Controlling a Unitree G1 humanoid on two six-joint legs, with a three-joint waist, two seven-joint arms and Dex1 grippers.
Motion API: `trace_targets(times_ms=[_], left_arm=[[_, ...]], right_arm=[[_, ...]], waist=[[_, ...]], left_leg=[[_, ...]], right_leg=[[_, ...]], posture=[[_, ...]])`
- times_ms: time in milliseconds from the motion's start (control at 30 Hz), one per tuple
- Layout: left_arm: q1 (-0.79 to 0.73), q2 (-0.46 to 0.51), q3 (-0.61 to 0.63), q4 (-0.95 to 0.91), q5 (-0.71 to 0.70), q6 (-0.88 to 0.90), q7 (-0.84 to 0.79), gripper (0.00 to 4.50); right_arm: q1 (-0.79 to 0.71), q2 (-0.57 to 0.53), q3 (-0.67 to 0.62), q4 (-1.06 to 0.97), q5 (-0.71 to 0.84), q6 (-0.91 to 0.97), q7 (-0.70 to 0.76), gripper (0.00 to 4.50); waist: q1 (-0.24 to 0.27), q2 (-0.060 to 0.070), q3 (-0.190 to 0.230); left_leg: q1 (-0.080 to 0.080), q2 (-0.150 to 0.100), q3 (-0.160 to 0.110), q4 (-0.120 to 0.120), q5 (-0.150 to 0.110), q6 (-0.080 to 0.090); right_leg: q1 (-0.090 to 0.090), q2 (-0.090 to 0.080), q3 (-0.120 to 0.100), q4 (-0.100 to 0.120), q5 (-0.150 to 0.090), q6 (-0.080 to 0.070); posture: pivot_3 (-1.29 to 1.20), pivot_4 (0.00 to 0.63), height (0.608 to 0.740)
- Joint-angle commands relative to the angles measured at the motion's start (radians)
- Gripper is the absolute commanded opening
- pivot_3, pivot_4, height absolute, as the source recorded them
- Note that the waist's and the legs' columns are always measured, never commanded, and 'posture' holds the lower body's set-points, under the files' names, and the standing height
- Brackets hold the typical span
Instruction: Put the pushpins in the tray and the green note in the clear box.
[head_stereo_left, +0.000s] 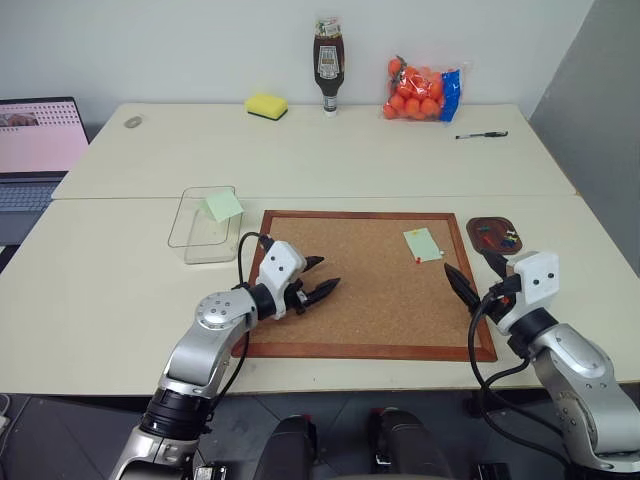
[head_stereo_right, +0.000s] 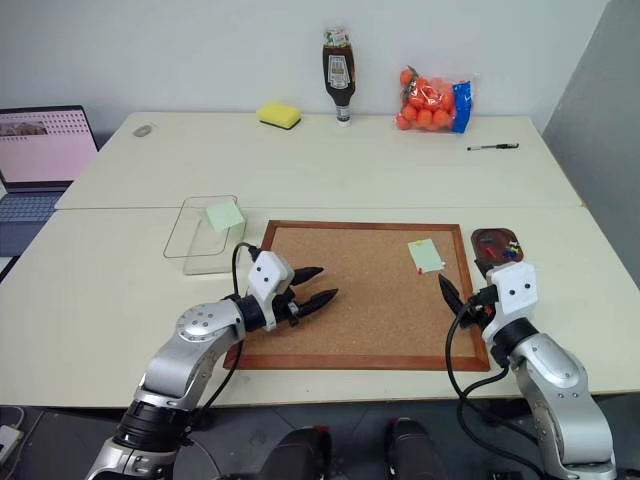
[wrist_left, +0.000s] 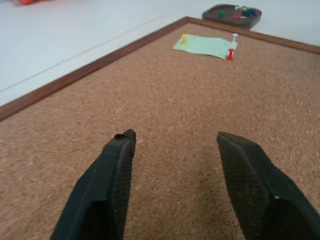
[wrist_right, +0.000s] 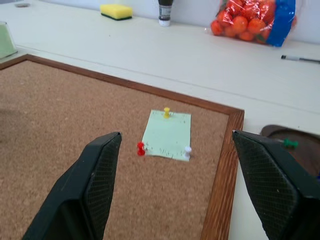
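L hand (head_stereo_left: 322, 279) open over corkboard (head_stereo_left: 380, 300)

You have a speckled tan corkboard (head_stereo_left: 370, 290) in a reddish-brown frame, a pale mint-green note (wrist_right: 168, 134) on it — one red pushpin (wrist_right: 141, 148), one yellow pushpin (wrist_right: 166, 112), one white pin (wrist_right: 187, 151) — and a dark-brown tray (head_stereo_left: 495, 236).
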Motion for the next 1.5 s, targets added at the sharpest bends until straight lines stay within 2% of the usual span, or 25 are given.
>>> trace_targets(times_ms=[33,167,367,400,433,600,1067,1100,1500], left_arm=[[-0.038,-0.014,-0.022,0.002,0.011,-0.009,-0.009,3.75],[-0.051,-0.021,-0.029,0.021,0.013,-0.015,-0.011,4.48],[-0.072,-0.037,-0.040,0.064,0.048,-0.061,0.002,4.49],[-0.076,-0.042,-0.039,0.071,0.047,-0.068,0.000,4.15],[-0.080,-0.045,-0.039,0.079,0.048,-0.073,-0.005,4.07],[-0.098,-0.054,-0.059,0.132,0.068,-0.086,-0.025,3.03],[-0.092,-0.048,-0.100,0.190,0.113,-0.094,-0.057,0.13],[-0.089,-0.048,-0.103,0.190,0.115,-0.092,-0.056,0.01],[-0.079,-0.056,-0.116,0.173,0.124,-0.060,-0.055,0.01]], right_arm=[[-0.068,-0.026,-0.012,-0.020,0.021,0.051,-0.003,3.74],[-0.119,-0.035,-0.011,-0.003,0.028,0.084,0.000,3.74],[-0.155,-0.033,0.008,0.007,0.035,0.123,0.000,3.74],[-0.160,-0.031,0.011,0.006,0.036,0.128,-0.001,3.74],[-0.167,-0.029,0.015,0.008,0.036,0.134,-0.001,3.74],[-0.242,-0.016,0.032,0.056,0.037,0.195,-0.023,3.74],[-0.537,0.017,0.134,0.393,0.006,0.297,-0.014,3.74],[-0.558,0.020,0.138,0.429,0.000,0.294,-0.013,3.74],[-0.708,0.029,0.211,0.744,-0.084,0.197,0.062,3.74]], waist=[[0.000,0.000,0.000],[0.000,0.000,0.000],[0.000,0.000,0.000],[0.000,0.000,0.000],[0.001,0.000,0.000],[0.000,0.000,0.000],[-0.001,0.000,0.000],[-0.001,0.000,0.000],[-0.002,0.000,0.000]], left_leg=[[0.000,0.000,0.000,0.000,0.000,0.000],[0.000,0.000,-0.001,0.000,0.000,0.000],[-0.001,0.000,-0.001,0.000,0.000,0.000],[-0.001,0.000,0.000,0.000,0.000,0.000],[-0.001,0.000,-0.001,0.000,0.000,0.000],[-0.001,0.000,-0.001,0.000,0.000,0.000],[-0.001,-0.001,0.000,0.000,0.000,0.000],[0.000,-0.001,0.000,0.000,0.000,0.000],[0.001,-0.001,0.001,0.000,0.000,0.000]], right_leg=[[0.000,0.000,0.000,0.000,0.000,0.000],[0.000,0.000,0.000,0.000,0.000,0.000],[0.000,0.000,0.000,0.000,0.000,0.000],[0.000,0.000,0.000,0.000,0.000,0.000],[0.000,0.000,0.000,0.000,0.000,0.000],[0.000,0.000,-0.001,0.000,0.000,0.000],[0.000,0.000,0.000,0.001,0.000,0.000],[0.000,0.000,0.000,0.001,0.001,0.000],[0.000,0.000,0.000,0.002,0.001,0.000]], posture=[[0.00,0.150,0.740],[0.00,0.150,0.740],[0.00,0.150,0.740],[0.00,0.150,0.740],[0.00,0.150,0.740],[0.00,0.150,0.740],[0.00,0.150,0.740],[0.00,0.150,0.740],[0.00,0.150,0.740]])
